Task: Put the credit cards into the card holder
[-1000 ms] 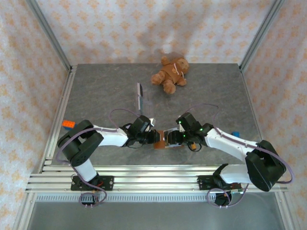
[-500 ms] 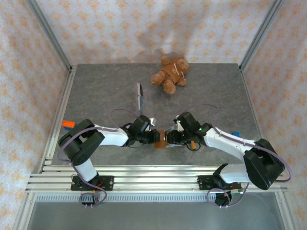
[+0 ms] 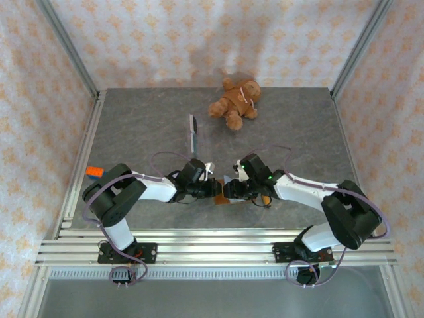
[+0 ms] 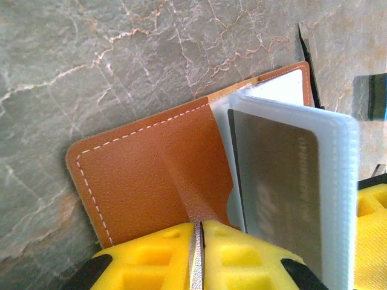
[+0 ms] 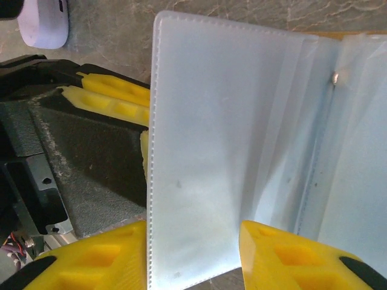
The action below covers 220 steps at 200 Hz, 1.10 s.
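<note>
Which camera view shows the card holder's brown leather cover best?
The left wrist view: the card holder is open there, its stitched brown cover sharp and large. The top external view shows it as a small brown patch, too small for detail. The right wrist view shows mostly its clear plastic sleeves.

Tan-brown card holder point(image 4: 145, 181) with white stitching (its inner sleeves point(image 5: 205, 151) frosted, milky-clear); dark grey credit card point(image 4: 272, 175); grey, pale-veined table point(image 3: 146, 126); brown teddy bear point(image 3: 235, 101).
</note>
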Available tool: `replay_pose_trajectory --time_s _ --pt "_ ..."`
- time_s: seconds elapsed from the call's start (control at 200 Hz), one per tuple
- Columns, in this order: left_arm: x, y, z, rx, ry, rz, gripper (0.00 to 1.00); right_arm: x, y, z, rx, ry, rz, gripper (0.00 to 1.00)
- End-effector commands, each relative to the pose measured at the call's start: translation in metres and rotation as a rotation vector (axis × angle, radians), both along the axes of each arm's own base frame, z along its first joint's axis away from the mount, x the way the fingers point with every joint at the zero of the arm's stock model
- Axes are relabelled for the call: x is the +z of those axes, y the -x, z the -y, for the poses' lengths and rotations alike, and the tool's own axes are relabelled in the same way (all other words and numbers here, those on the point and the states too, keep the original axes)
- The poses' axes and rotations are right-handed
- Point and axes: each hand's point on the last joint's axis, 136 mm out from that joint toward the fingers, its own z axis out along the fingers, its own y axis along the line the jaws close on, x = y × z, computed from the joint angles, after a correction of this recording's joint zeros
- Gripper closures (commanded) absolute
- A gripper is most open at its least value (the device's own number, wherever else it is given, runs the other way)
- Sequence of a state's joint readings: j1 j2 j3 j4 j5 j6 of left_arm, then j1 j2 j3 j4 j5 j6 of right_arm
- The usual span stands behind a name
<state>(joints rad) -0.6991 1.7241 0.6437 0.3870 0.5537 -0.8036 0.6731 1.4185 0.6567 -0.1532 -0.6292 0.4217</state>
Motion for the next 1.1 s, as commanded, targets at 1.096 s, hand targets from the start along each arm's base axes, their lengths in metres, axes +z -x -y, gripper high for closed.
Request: replay_pose_trajectory --time_s 1.096 --pt "-0.005 0.001 -0.043 0.152 0.016 -0.068 0.81 0.007 -0.005 0.005 -0.007 -0.006 0.076 0.48"
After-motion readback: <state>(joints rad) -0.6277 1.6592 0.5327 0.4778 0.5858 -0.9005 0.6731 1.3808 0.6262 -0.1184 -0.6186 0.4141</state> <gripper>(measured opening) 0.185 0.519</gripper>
